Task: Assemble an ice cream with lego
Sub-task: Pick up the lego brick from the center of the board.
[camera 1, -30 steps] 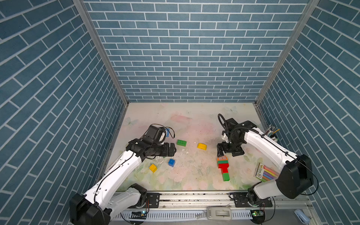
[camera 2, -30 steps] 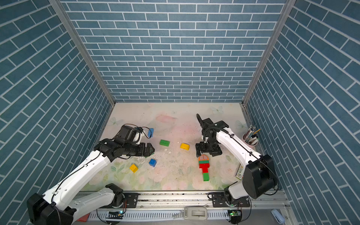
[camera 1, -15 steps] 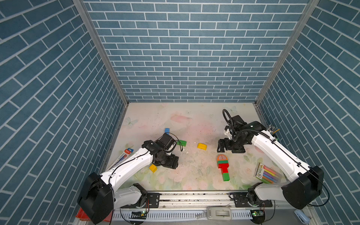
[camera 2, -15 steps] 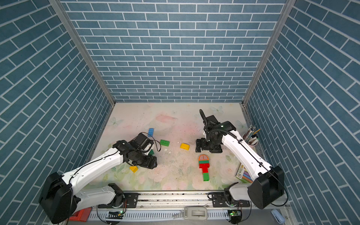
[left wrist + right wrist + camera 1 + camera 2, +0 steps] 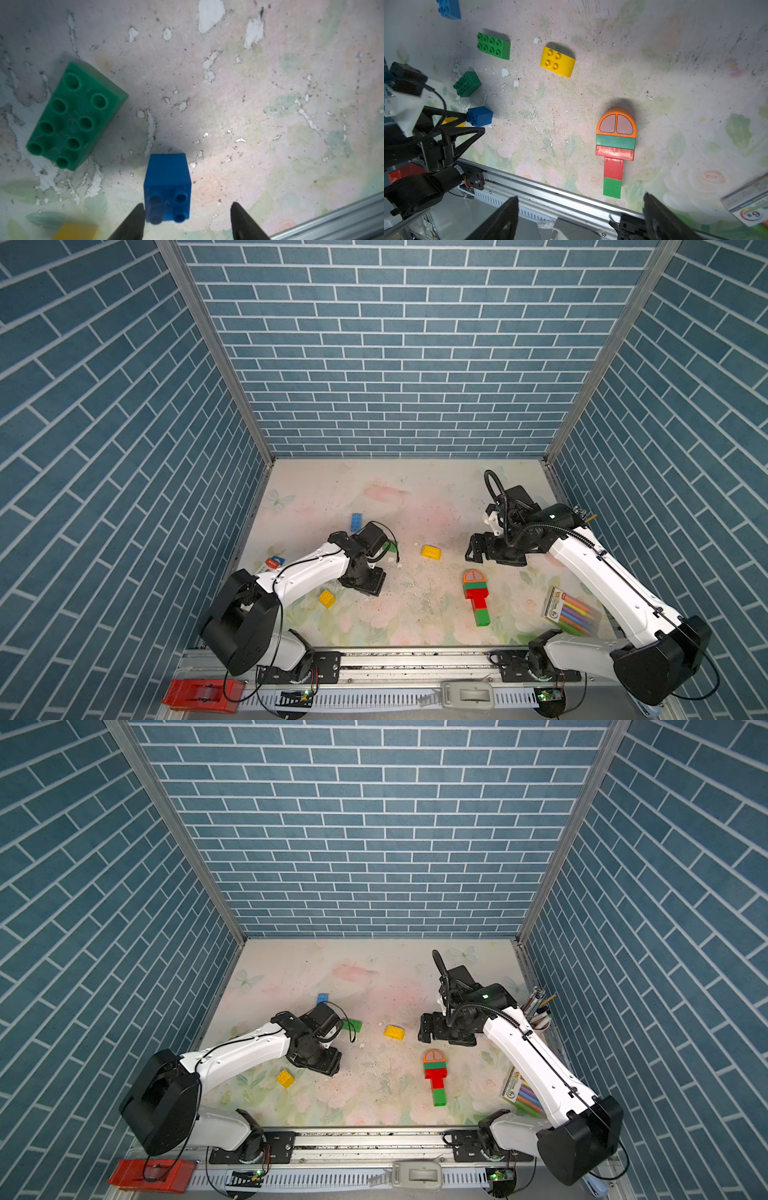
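In the left wrist view, a small blue brick (image 5: 167, 187) is seen between the left jaws, which are partly open. One side of it is touched by a fingertip (image 5: 133, 224), a gap is left on the other side, and nothing is held yet. The brick is stood upright, studs up. It is judged that it could be pushed away or rolled over if it is squeezed from one side first, because it is not in the middle. A yellow brick (image 5: 74, 230) is seen near it and could be bumped. A little farther off, a green brick (image 5: 76, 122) is seen, studs up, and it could be knocked if the arm is swung that way. In both top views, a metal rail (image 5: 415, 670) is found at the near edge of the tabletop (image 5: 415, 489), and a dropped brick could be lost over it. Just behind the rail, the half-made ice cream (image 5: 476, 593) is laid flat, with an orange round top, then green and red bricks. A pack of markers (image 5: 571, 610) is seen by the right wall. Farther back, the right jaws are held wide with nothing in them, near a yellow round-topped piece (image 5: 430, 551). The most open room is found at the back, where only a long blue brick (image 5: 356, 521) is seen before the far wall.
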Robot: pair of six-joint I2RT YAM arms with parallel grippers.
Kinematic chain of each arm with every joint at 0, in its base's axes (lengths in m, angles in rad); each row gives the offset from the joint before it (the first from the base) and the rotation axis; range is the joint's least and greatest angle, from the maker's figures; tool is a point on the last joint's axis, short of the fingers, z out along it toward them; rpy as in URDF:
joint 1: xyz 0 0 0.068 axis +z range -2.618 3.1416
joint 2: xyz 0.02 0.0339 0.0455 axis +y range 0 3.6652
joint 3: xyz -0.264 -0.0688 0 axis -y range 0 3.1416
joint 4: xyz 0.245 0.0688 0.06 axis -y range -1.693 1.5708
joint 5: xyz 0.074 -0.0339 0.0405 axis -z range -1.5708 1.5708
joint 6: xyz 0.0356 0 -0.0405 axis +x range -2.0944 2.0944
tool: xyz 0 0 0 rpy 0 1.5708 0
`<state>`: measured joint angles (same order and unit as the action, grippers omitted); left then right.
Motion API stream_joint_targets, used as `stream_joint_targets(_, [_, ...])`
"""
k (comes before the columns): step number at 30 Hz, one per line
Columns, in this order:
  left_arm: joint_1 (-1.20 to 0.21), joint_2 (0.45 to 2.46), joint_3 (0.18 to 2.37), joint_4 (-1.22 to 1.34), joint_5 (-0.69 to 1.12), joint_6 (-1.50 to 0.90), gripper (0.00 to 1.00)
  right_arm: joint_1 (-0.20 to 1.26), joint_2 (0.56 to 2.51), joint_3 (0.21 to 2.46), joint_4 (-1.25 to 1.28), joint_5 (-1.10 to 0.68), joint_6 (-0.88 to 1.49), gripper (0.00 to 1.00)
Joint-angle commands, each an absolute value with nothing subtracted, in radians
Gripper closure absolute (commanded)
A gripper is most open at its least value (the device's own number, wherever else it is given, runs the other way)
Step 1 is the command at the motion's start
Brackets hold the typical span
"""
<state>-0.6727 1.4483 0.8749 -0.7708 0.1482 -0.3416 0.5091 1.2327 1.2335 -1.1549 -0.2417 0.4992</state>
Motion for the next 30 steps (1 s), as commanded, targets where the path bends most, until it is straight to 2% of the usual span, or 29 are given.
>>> stream_joint_targets(1, [-0.683, 1.472, 0.902, -0.759, 0.106, -0.356, 0.39, 0.507, 1.206, 1.232, -1.160, -0.236, 0.543, 0.06])
stream_joint_targets(13, [-0.736, 1.489, 0.874, -0.749, 0.061, -0.476, 0.73, 0.506, 1.197, 1.250, -1.168, -0.222, 0.534, 0.07])
stream_joint_targets(16, [-0.753, 1.499, 0.892, -0.735, 0.056, -0.539, 0.78, 0.507, 1.195, 1.252, -1.167, -0.212, 0.532, 0.08])
stream_joint_targets(20, [-0.765, 1.540, 0.950, -0.736, 0.040, -0.622, 0.81, 0.505, 1.199, 1.255, -1.167, -0.204, 0.530, 0.08])
stream_joint_targets(30, [-0.770, 1.654, 1.071, -0.806, -0.019, -0.712, 0.80, 0.505, 1.218, 1.263, -1.166, -0.198, 0.514, 0.08])
